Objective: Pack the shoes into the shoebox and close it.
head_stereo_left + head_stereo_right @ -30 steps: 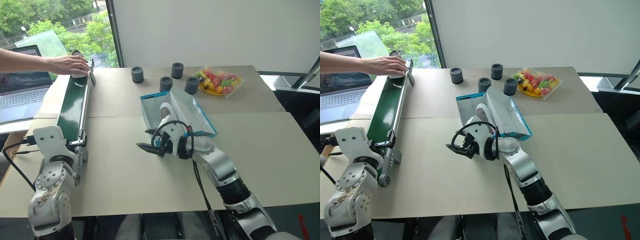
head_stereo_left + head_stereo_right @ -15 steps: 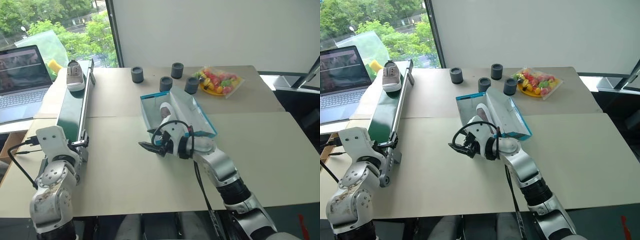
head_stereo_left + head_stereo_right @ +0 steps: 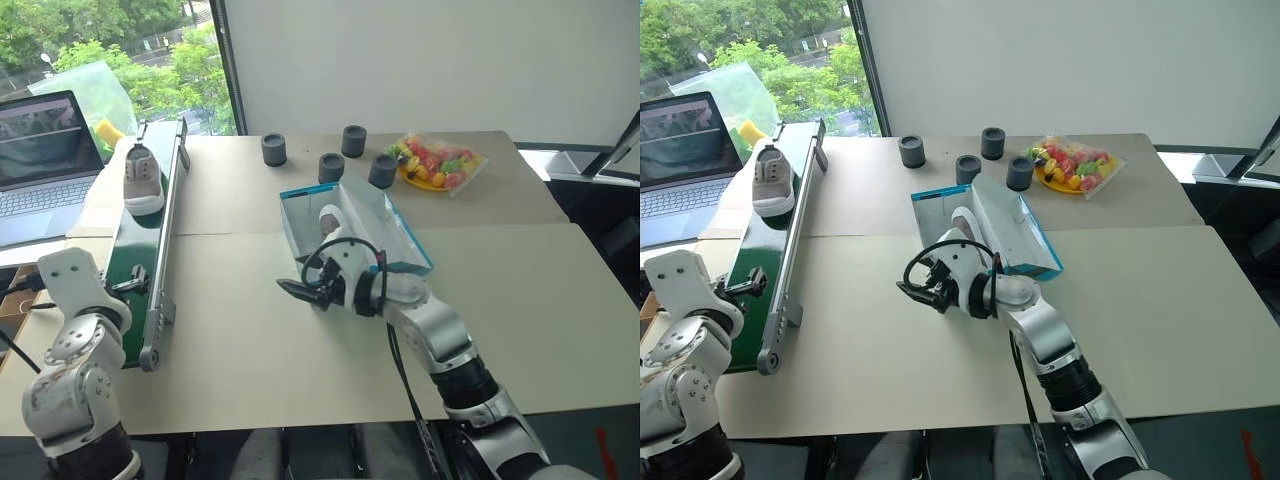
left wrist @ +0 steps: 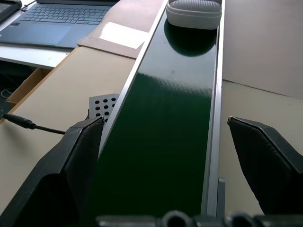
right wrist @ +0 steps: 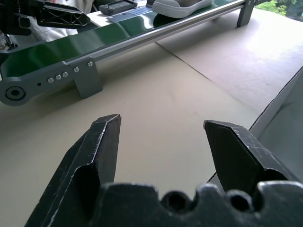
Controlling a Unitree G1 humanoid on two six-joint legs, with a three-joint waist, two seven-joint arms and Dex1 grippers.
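Observation:
One grey shoe [image 3: 143, 180] with a pale sole lies on the green conveyor belt [image 3: 140, 240], toe toward me. It also lies ahead in the left wrist view as shoe [image 4: 194, 9]. The turquoise shoebox [image 3: 400, 240] stands open at mid-table, lid raised on its right side. A second shoe [image 3: 329, 221] rests inside it. My left gripper [image 4: 165, 125] is open, its fingers straddling the belt's near end. My right gripper [image 3: 300, 292] hovers open and empty over the table, just in front of the box's near left corner.
An open laptop [image 3: 40, 150] sits left of the conveyor. Several dark grey cylinders [image 3: 332, 167] stand behind the box, next to a bag of colourful items [image 3: 437, 162] on a yellow plate. A black cable [image 4: 28, 124] runs beside the conveyor's near end.
A person's hand set the shoe on the belt's far end and withdrew. The shoe has since travelled toward me. My left arm has swung outward to the left; the right arm stayed put.

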